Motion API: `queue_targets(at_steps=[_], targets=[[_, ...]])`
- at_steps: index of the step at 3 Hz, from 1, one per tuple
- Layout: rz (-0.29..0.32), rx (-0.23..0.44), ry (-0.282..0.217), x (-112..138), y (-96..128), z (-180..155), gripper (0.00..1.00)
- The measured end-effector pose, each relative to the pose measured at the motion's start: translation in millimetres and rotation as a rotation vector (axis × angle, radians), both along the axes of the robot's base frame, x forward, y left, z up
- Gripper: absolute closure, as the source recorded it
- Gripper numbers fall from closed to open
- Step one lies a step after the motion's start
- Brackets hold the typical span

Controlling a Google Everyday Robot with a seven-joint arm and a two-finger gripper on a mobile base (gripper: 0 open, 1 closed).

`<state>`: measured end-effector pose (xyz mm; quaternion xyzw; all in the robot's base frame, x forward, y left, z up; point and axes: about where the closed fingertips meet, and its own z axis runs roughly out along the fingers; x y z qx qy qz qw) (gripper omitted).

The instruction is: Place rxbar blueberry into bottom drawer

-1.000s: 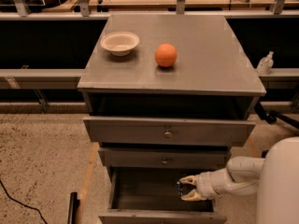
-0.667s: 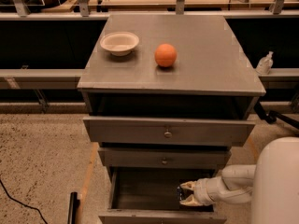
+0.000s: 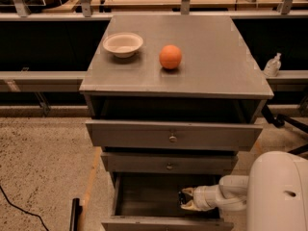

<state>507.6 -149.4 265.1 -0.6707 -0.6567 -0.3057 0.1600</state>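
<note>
The bottom drawer (image 3: 163, 223) of the grey cabinet is pulled open, and its dark inside shows. My gripper (image 3: 186, 199) reaches in from the right, low inside the drawer near its right side. Its pale fingers (image 3: 188, 206) are opening around a small dark flat thing, the rxbar blueberry (image 3: 182, 198), at the fingertips just above the drawer floor. The wrapper's print is not readable.
An orange ball (image 3: 170, 57) and a white bowl (image 3: 123, 44) sit on the cabinet top (image 3: 216, 66). The two upper drawers with round knobs (image 3: 172, 138) are pulled out slightly above the gripper. My white arm body (image 3: 279, 191) fills the lower right. A bottle (image 3: 272, 64) stands at the right.
My gripper has sunk a little deeper into the bottom drawer and moved slightly left, now letting go of the dark wrapper. Nothing else has moved.
</note>
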Motion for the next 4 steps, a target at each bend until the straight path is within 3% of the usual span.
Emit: queue_targets(at_steps=[1, 2, 3, 4], targets=[[0.017, 0.033, 0.018, 12, 7, -26, 0.53], [0.054, 0.034, 0.008, 23, 12, -19, 0.25], [0.078, 0.008, 0.005, 27, 11, 4, 0.40], [0.002, 0.046, 0.034, 7, -14, 37, 0.71]])
